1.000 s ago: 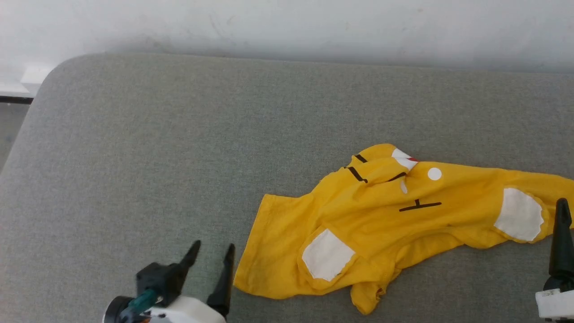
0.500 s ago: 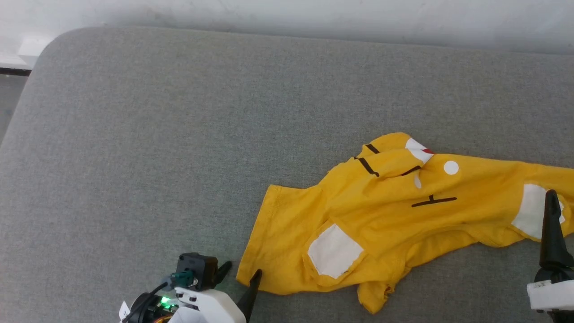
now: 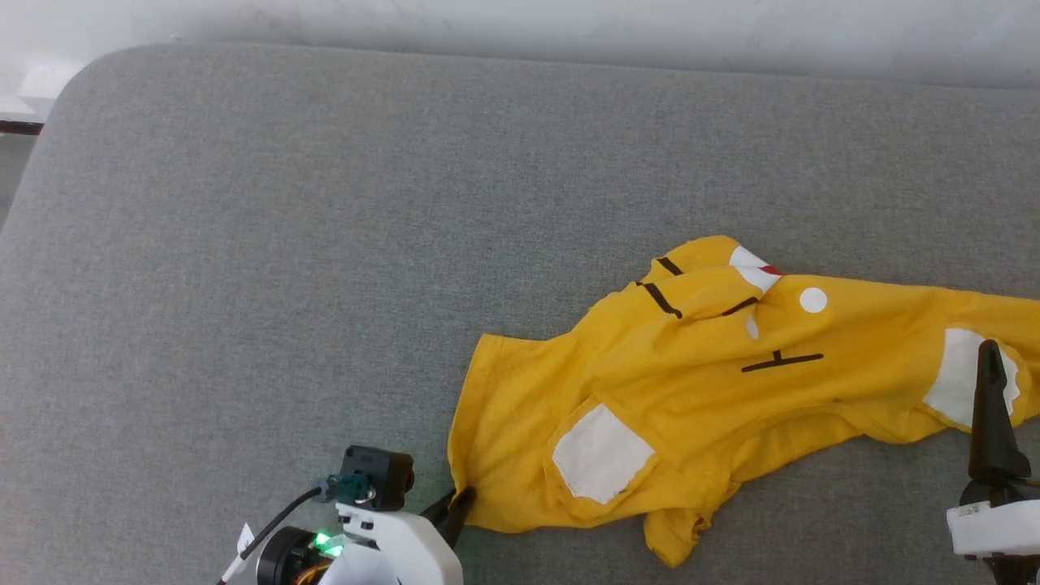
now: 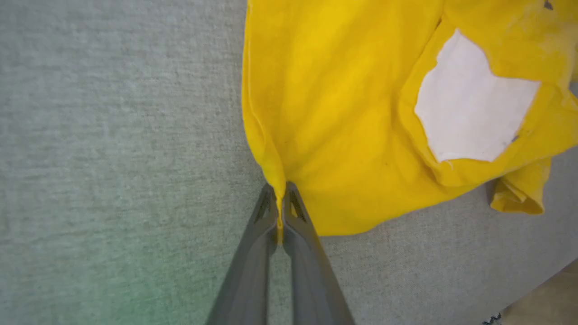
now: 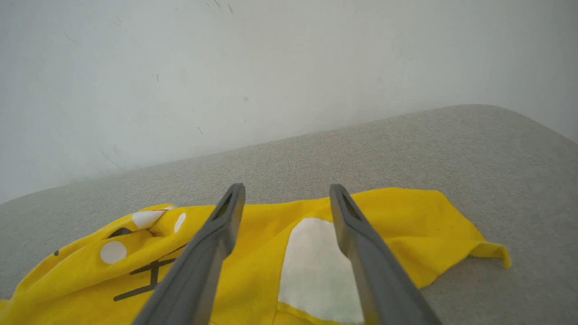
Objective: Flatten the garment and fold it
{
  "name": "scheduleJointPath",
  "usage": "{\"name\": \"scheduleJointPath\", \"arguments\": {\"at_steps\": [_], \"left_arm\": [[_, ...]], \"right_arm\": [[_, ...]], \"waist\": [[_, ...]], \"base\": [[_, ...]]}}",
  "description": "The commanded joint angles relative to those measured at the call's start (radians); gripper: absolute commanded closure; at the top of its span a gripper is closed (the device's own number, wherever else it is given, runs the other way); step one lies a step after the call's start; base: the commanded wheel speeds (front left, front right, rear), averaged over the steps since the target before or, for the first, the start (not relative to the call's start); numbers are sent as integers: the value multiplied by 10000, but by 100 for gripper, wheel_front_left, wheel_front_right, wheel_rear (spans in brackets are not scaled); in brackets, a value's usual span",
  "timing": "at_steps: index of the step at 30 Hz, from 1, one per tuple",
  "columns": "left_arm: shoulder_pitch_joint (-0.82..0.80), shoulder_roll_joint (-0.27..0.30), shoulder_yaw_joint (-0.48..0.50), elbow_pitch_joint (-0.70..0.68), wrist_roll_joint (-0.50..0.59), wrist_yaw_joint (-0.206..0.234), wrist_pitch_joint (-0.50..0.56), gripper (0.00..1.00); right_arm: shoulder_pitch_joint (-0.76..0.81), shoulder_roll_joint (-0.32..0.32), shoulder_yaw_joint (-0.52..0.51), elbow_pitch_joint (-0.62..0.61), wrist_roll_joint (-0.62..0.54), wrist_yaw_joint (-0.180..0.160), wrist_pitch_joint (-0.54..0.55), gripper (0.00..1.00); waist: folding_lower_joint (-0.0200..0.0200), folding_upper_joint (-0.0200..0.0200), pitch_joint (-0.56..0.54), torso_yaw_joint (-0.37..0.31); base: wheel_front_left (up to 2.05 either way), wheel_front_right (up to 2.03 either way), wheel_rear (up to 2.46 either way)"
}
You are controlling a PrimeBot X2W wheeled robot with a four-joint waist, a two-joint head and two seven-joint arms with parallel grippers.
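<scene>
The garment (image 3: 691, 382) is a bright yellow T-shirt with white patches and black line marks, lying crumpled on the right half of a grey cushion. My left gripper (image 3: 455, 508) is shut on the garment's near left corner; the left wrist view shows a thin fold of the garment (image 4: 316, 113) pinched between the closed left gripper (image 4: 280, 198). At the right edge my right gripper (image 3: 990, 366) stands open above a white patch (image 3: 959, 378). From the right wrist, the right gripper (image 5: 286, 192) is spread over the garment (image 5: 406, 225).
The grey fabric cushion (image 3: 284, 244) spreads wide to the left and back of the garment. A pale wall (image 3: 569, 32) runs along its far edge. The cushion's rounded corner (image 3: 73, 81) is at the upper left, with floor beyond.
My left gripper moved right to the garment's near left corner and closed on it, bunching the cloth there. The head camera shifted slightly. The right gripper stayed open, now over the white patch.
</scene>
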Motion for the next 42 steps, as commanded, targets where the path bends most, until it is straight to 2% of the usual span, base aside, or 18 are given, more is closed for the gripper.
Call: {"name": "scheduleJointPath", "arguments": {"at_steps": [1, 6, 13, 22, 27, 34, 39, 42], "left_arm": [[186, -178, -194, 434, -105, -18, 150, 100], [125, -402, 287, 264, -139, 417, -640, 100], [498, -508, 1634, -661, -425, 1305, -1808, 100], [1843, 208, 4059, -1676, -793, 2373, -2308, 100], [2014, 260, 4255, -1912, -941, 2365, -2371, 100], [1724, 96, 3798, -1924, -937, 2251, -2371, 100], [1489, 58, 3561, -1892, -877, 2211, -2362, 100], [1318, 50, 3430, -1877, -855, 2175, -2338, 100]], "right_arm": [[-136, 30, 28, 48, 67, -7, 2, 0], [-133, 30, 26, 190, 118, -7, -52, 0], [-71, 30, 23, 333, 125, -7, -102, 0], [123, 30, 47, 227, 21, -7, 160, 0], [239, 30, 13, 96, -205, -7, 794, 0], [215, 30, 18, -230, -1395, -7, 3236, 0], [-337, 30, 173, 373, -1623, -7, 4562, 0], [-717, 30, 231, 843, -1576, -7, 4892, 0]], "waist": [[0, 0, -13, -8], [0, 0, -122, 20], [0, 0, -466, 184], [0, 0, -762, 430], [0, 0, -771, 484], [0, 0, -618, 320], [0, 0, -425, 247], [0, 0, -292, 320]], "base": [[0, 0, 0], [0, 0, 0], [0, 0, 0], [0, 0, 0], [0, 0, 0], [0, 0, 0], [0, 0, 0], [0, 0, 0]]}}
